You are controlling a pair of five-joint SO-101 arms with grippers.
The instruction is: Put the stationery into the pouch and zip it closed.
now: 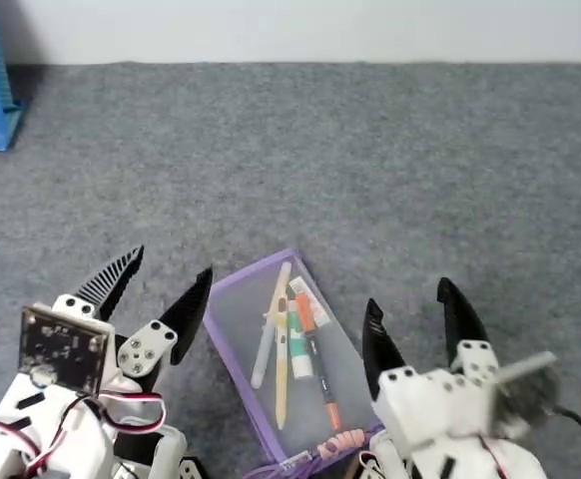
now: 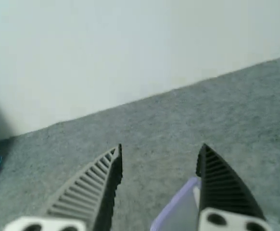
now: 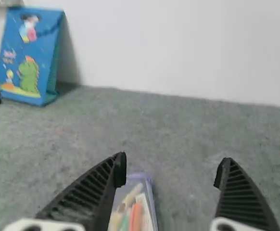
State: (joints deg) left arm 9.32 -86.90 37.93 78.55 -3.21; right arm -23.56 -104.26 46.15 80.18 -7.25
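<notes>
From the high view, I see the purple pouch (image 1: 233,351) lying flat on the grey table (image 1: 390,170), between the two arms and near the edge closest to them. The stationery (image 1: 298,347) lies inside it, several pens side by side. A pinkish zip pull (image 1: 340,440) sits at the pouch's near end, though I can't tell whether the zip is drawn. The left gripper (image 1: 172,261) hangs just beside the pouch with its fingers spread and nothing between them. The right gripper (image 1: 408,295) is the same on the other side.

On the left wrist view, the left gripper (image 2: 161,147) is partly open, with a pouch (image 2: 176,211) corner by one finger.

On the right wrist view, the right gripper (image 3: 172,159) is spread above the pouch (image 3: 150,190). A blue box (image 3: 29,55) stands against the wall (image 3: 178,43).
</notes>
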